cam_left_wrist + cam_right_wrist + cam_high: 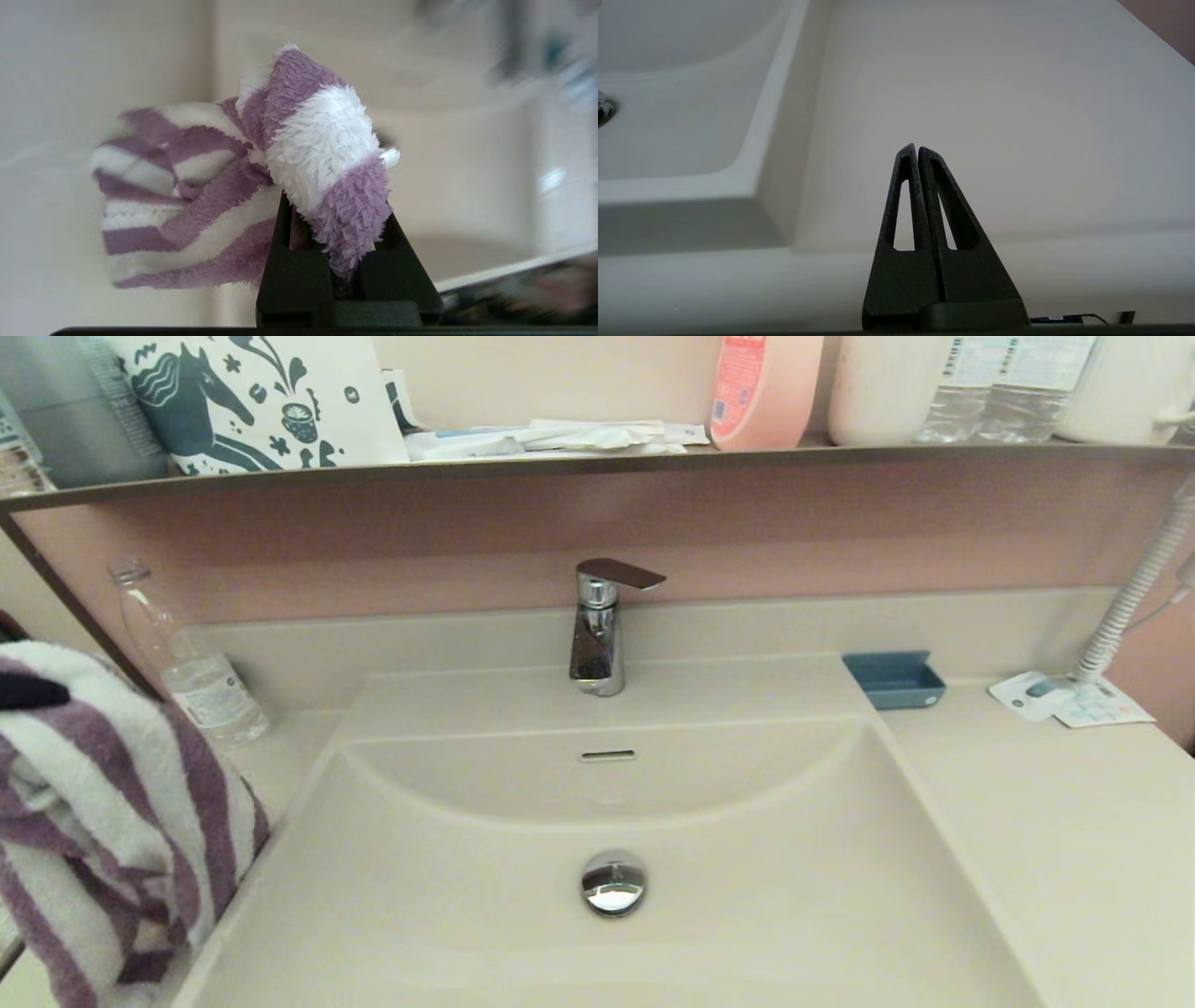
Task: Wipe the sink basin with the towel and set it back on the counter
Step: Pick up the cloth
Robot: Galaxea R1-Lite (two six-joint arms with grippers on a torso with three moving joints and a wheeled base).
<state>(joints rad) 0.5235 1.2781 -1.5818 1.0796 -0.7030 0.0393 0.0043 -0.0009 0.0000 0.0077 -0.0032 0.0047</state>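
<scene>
The purple-and-white striped towel (103,821) hangs bunched at the far left of the head view, over the counter strip beside the sink basin's (747,896) left rim. My left gripper (336,207) is shut on the towel (317,140), with a fold pinched between its black fingers. The basin holds a chrome drain plug (613,882) and an overflow slot (607,756). My right gripper (917,148) is shut and empty, low over the counter (994,93) to the right of the basin (668,116). It does not show in the head view.
A chrome faucet (602,625) stands behind the basin. A clear bottle (201,681) sits back left. On the right counter (1055,821) are a blue dish (894,679), paper cards (1069,698) and a coiled cord (1134,588). A dark-edged shelf (597,462) carries bottles.
</scene>
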